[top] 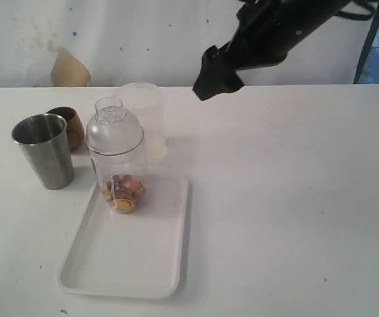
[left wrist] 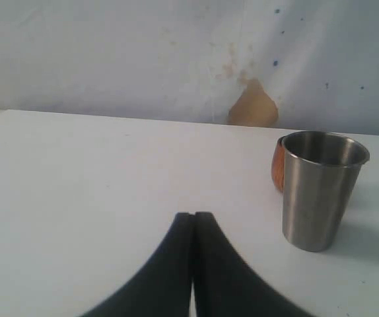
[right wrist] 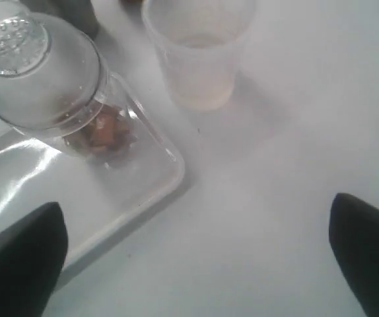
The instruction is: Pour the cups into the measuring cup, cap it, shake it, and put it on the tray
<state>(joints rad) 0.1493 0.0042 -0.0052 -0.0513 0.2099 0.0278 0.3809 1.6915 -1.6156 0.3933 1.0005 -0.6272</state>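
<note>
The clear measuring cup (top: pixel 120 178) stands upright on the far end of the white tray (top: pixel 137 264), orange-brown pieces in its bottom and the dome cap (top: pixel 113 129) seated on it. To its left on the table stand the steel tumbler (top: pixel 43 150) and, behind it, the small copper-brown cup (top: pixel 70 125). My right gripper (top: pixel 217 74) hangs open above the table, up and right of the capped cup, holding nothing. In the right wrist view the capped cup (right wrist: pixel 51 86) and the tray rim (right wrist: pixel 130 208) lie beyond the left finger. My left gripper (left wrist: pixel 194 218) is shut and empty, short of the tumbler (left wrist: pixel 318 191).
A cloudy frosted plastic cup (top: pixel 146 115) stands just behind the tray, also seen in the right wrist view as the frosted cup (right wrist: pixel 199 56). A wall with a brown patch (top: pixel 69 69) backs the white table (top: pixel 295 198).
</note>
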